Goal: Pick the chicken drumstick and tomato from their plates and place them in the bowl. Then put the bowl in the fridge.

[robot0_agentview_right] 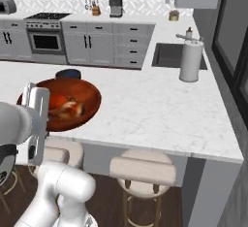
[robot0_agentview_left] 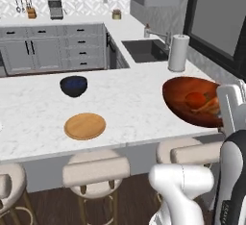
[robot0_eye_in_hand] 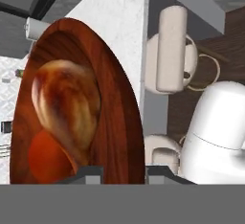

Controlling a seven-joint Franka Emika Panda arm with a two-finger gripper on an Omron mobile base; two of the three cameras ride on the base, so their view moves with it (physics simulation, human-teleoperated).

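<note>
White marble counter (robot0_agentview_left: 125, 104), tan wooden plate (robot0_agentview_left: 85, 126), dark blue bowl (robot0_agentview_left: 73, 85), paper towel roll (robot0_agentview_left: 178, 52) standing on it

At the lower right of the left base view we see the arm (robot0_agentview_left: 185, 190) as glossy white, rounded shells with smooth bulbous housings. A dark, near-black band runs along the joint at the frame's right edge. Above it the hand is a pale grey, boxy block. In the hand view, two small dark finger tips (robot0_eye_in_hand: 91, 173) rise at the bottom.
</note>
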